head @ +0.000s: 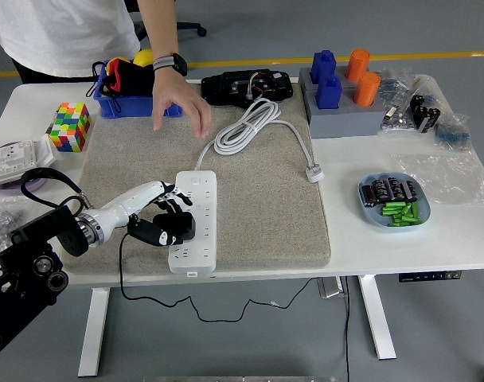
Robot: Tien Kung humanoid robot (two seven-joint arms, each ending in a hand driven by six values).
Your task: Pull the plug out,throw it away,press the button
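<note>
From my seat I see the left robot hand (164, 208) in the lower left of the frame, its black fingers (177, 202) curled down over the black plug (169, 228), thumb side underneath, so the hand has the plug in a grasp. The plug sits at the left edge of the white power strip (194, 222), about halfway down its length; I cannot tell whether its pins are seated in a socket or already clear, because the fingers cover the join. A thin black cable (121, 267) leaves the plug, runs down off the tabletop (385, 247) edge and loops below it. The strip lies on a grey mat (258, 199) in the centre, and its own white cord (246, 127) coils toward the upper centre, ending in a loose white plug (314, 172). I cannot pick out a button on the strip at this size. The black forearm (35, 247) enters from the lower left and is partly cut off by the frame. The right arm is not in view. At the top left a person stands at the far side, cut off above the chest, with one hand (178, 99) reaching down over the mat, fingers spread, a dark watch on the wrist; it partly hides the blue bin (115, 103) behind it. A colourful cube (70, 126) rests at the upper left, and a blue dish (393, 203) of small parts sits at the right.
</note>
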